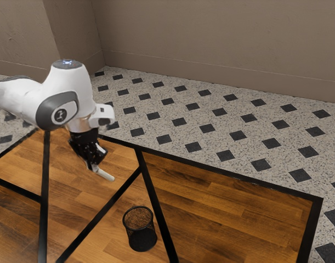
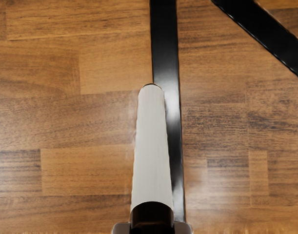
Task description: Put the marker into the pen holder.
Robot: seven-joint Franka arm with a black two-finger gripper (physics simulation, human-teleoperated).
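My gripper (image 1: 92,164) is shut on the marker (image 1: 105,175), above the wooden table. The white marker slants down from the fingertips toward the exterior view's right. In the wrist view the white marker (image 2: 151,146) reaches out from my gripper (image 2: 152,228), its dark section held between the two fingertips at the lower edge. The black mesh pen holder (image 1: 141,233) stands upright on the table, lower than the marker and toward the exterior view's right, apart from it.
The wooden table (image 1: 222,205) has a black border and black strips (image 1: 156,211) across its top. Beyond its far edge lies a speckled floor (image 1: 211,118) with dark squares, then a brown wall.
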